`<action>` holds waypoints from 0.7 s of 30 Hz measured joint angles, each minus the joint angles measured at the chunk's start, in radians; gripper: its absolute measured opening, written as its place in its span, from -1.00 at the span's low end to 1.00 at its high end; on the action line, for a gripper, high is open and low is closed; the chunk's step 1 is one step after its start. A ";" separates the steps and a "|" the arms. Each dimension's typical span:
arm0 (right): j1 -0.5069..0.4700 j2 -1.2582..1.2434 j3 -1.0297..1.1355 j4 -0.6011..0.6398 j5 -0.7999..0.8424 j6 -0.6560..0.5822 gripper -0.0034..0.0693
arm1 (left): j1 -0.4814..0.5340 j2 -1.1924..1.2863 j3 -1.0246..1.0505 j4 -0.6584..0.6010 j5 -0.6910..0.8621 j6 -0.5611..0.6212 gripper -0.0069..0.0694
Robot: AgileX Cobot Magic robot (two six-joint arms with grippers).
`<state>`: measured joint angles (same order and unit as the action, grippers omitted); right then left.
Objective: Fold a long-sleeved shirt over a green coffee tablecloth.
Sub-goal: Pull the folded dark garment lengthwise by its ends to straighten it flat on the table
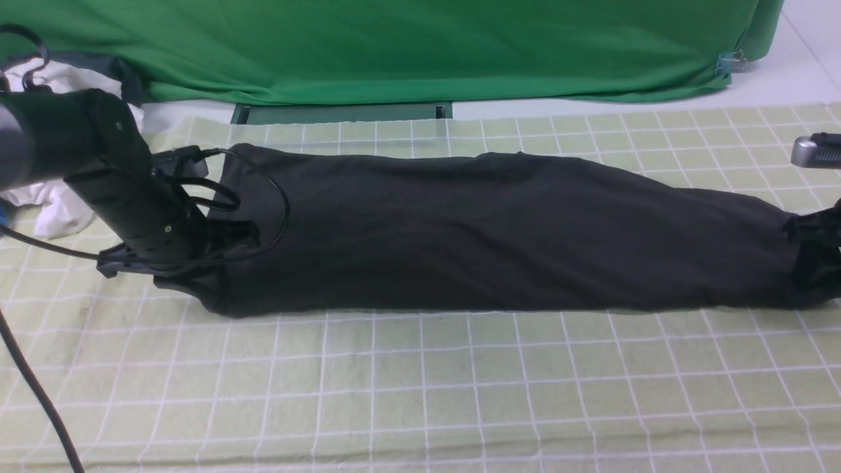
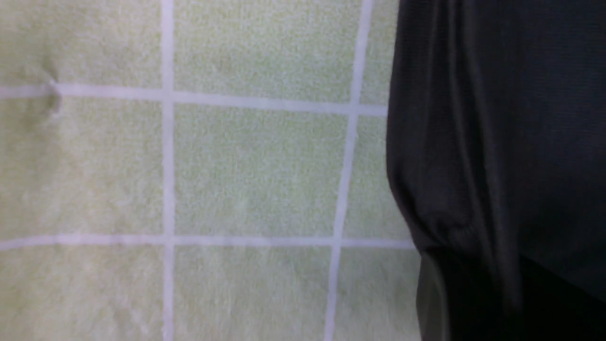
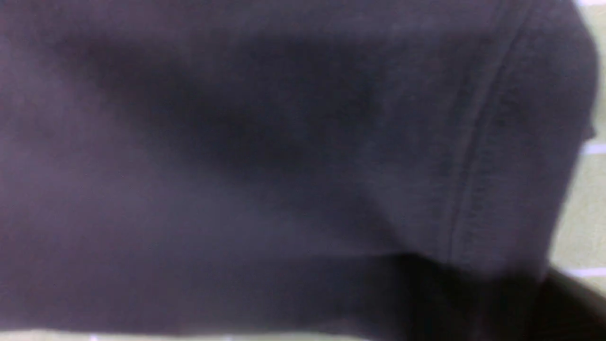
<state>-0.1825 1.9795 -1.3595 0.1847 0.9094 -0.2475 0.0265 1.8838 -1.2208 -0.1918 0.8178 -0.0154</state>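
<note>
The long-sleeved shirt (image 1: 499, 236), narrowed into a band, is laid across the green coffee tablecloth (image 1: 420, 394), nearer its far edge. The left gripper (image 1: 220, 240) and right gripper (image 1: 815, 253) are set at its ends; the left is nearly closed; the right's closure cannot be told. A crosswise fold seems prepared, for which firm grips are needed.

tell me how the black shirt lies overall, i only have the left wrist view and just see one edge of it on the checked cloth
observer: the long-sleeved shirt is folded into one long band, running left to right across the green coffee tablecloth.
operator: where's the right arm
observer: the right gripper is at the band's right end, at the edge of the front view. Its jaws are too dark to read.
operator: anything else around
observer: a white garment lies bunched at the far left, beyond the left arm, apart from the shirt.
</note>
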 joint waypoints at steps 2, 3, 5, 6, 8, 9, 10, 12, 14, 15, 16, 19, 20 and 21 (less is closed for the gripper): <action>0.000 -0.007 0.000 0.003 0.007 -0.004 -0.67 | 0.000 -0.014 0.000 0.007 0.010 0.000 -0.64; 0.000 -0.013 0.000 0.004 0.013 -0.006 -0.73 | 0.000 -0.032 0.000 0.012 0.024 0.000 -0.64; 0.000 -0.047 0.000 0.004 0.071 -0.014 -0.79 | 0.000 -0.075 0.007 0.019 0.073 0.000 -0.64; 0.000 -0.062 0.000 0.004 0.103 -0.017 -0.79 | 0.000 -0.092 0.016 0.023 0.087 0.000 -0.64; 0.000 -0.085 0.002 0.001 0.155 -0.018 -0.79 | 0.000 -0.121 0.038 0.029 0.098 -0.004 -0.64; 0.000 -0.106 0.009 -0.006 0.193 -0.019 -0.79 | 0.000 -0.149 0.062 0.034 0.104 -0.011 -0.64; 0.000 -0.123 0.019 -0.009 0.217 -0.019 -0.79 | 0.000 -0.179 0.091 0.040 0.109 -0.018 -0.64; 0.000 -0.181 0.073 -0.023 0.251 -0.017 -0.78 | -0.001 -0.261 0.178 0.072 0.121 -0.052 -0.64; 0.000 -0.210 0.111 -0.026 0.257 -0.015 -0.77 | -0.001 -0.296 0.220 0.087 0.129 -0.067 -0.64; 0.000 -0.229 0.139 -0.028 0.258 -0.013 -0.76 | -0.001 -0.317 0.253 0.095 0.132 -0.078 -0.64; 0.000 -0.248 0.170 -0.030 0.253 -0.010 -0.76 | -0.001 -0.341 0.279 0.099 0.137 -0.082 -0.64; 0.000 -0.293 0.258 -0.036 0.215 0.003 -0.73 | -0.001 -0.400 0.364 0.109 0.149 -0.086 -0.64; 0.000 -0.303 0.282 -0.040 0.202 0.006 -0.72 | -0.001 -0.414 0.386 0.109 0.149 -0.086 -0.64; 0.000 -0.309 0.305 -0.046 0.188 0.008 -0.72 | -0.001 -0.419 0.398 0.109 0.149 -0.086 -0.64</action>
<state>-0.1825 1.6701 -1.0548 0.1388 1.0974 -0.2394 0.0256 1.4651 -0.8230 -0.0825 0.9667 -0.1018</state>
